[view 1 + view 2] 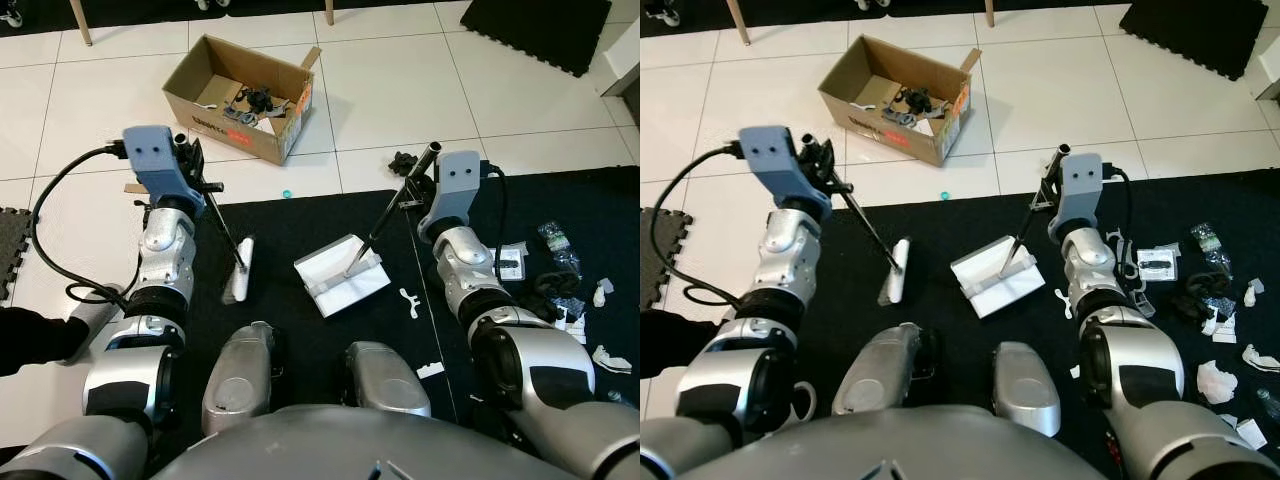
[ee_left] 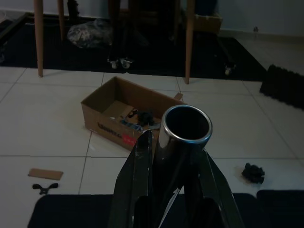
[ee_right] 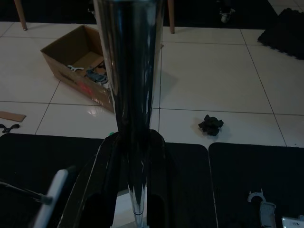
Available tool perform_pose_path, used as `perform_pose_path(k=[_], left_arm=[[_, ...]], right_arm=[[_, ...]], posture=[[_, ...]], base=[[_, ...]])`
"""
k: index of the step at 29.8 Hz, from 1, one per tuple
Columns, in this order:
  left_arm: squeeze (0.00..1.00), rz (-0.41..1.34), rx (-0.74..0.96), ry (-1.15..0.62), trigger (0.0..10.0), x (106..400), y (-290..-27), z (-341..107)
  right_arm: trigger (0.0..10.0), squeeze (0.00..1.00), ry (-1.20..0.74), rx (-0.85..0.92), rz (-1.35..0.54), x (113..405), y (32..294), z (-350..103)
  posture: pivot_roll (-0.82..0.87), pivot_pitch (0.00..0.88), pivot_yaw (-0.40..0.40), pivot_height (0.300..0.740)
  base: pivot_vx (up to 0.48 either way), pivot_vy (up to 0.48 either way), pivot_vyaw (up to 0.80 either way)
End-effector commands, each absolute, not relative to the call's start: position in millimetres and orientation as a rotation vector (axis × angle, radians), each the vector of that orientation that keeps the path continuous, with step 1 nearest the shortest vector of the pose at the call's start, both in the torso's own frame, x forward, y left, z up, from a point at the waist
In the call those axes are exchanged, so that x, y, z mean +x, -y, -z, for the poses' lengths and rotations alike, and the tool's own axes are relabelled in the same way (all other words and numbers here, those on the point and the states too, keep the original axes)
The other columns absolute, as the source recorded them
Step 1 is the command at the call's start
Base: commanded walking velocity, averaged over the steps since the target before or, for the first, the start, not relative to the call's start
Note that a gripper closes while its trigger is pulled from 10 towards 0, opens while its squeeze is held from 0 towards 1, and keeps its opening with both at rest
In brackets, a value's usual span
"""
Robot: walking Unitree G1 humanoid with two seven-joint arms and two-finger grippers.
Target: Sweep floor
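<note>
Brush point(image 1: 238, 272) beside dustpan point(image 1: 341, 277), mid-mat point(image 1: 290, 215)

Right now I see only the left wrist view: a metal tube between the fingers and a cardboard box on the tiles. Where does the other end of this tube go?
Observer: It ends in a white brush head that rests on the black mat, just ahead of the robot's left knee.
Operator: And the dustpan, where is it?
Observer: The white dustpan lies on the same mat, to the right of the brush head. The right hand grips its long handle.
Operator: Where is the dirt to sweep?
Observer: White scraps lie on the mat at the robot's far right, beyond the right arm.
</note>
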State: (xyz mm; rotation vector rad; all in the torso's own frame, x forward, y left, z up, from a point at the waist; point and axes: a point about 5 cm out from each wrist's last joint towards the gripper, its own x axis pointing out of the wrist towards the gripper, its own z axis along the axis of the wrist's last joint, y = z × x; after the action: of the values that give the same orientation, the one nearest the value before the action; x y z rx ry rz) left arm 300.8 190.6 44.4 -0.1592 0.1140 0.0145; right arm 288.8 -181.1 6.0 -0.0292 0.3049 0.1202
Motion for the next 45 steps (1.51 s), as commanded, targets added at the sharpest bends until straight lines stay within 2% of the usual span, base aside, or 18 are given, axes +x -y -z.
perform_pose_path(k=[1, 3, 10, 14, 21, 28, 38, 45], left_arm=[[0.00, 0.010, -0.266, -0.132, 10.0, 299.4, -175.9, -39.8], [0.00, 0.035, -0.214, -0.133, 10.0, 298.1, -171.2, -39.0], [0.00, 0.052, -0.200, -0.143, 10.0, 295.5, -165.2, -36.0], [0.00, 0.063, -0.201, -0.156, 10.0, 294.1, -162.7, -34.5], [0.00, 0.065, -0.195, -0.163, 10.0, 293.7, -162.9, -33.6], [0.00, 0.067, -0.190, -0.169, 10.0, 293.3, -162.7, -32.9], [0.00, 0.074, -0.187, -0.168, 10.0, 292.9, -161.9, -33.4], [0.00, 0.075, -0.181, -0.156, 10.0, 286.7, -165.8, -34.6]], right_arm=[[10.0, 0.00, -0.367, -0.030, -0.108, 279.9, 185.2, 4.4], [10.0, 0.00, -0.355, -0.038, -0.117, 281.9, 184.9, 2.1], [10.0, 0.00, -0.314, -0.023, -0.116, 285.8, 193.5, -5.2], [10.0, 0.00, -0.287, 0.020, -0.012, 287.0, 221.0, -12.8], [10.0, 0.00, -0.238, 0.087, 0.032, 291.9, 233.3, -22.3], [10.0, 0.00, -0.142, 0.062, 0.047, 305.3, 243.6, -44.5], [10.0, 0.00, -0.097, 0.040, -0.088, 310.7, 220.4, -48.8], [10.0, 0.00, -0.046, 0.041, -0.114, 300.0, 207.0, -42.6]], posture=[[0.05, 0.000, 0.013, 0.740], [0.04, 0.000, 0.012, 0.740], [0.04, 0.000, 0.011, 0.740], [0.03, 0.000, 0.014, 0.740], [0.03, 0.000, 0.018, 0.740], [0.03, 0.000, 0.020, 0.740], [0.03, 0.000, 0.026, 0.740], [0.03, 0.000, 0.035, 0.740]], base=[[0.000, 0.000, 0.00], [0.000, 0.000, 0.00], [0.000, 0.000, 0.00], [0.000, 0.000, 0.00], [0.000, 0.000, 0.00], [0.000, 0.000, 0.00], [0.000, 0.000, 0.00], [0.000, 0.000, 0.00]])
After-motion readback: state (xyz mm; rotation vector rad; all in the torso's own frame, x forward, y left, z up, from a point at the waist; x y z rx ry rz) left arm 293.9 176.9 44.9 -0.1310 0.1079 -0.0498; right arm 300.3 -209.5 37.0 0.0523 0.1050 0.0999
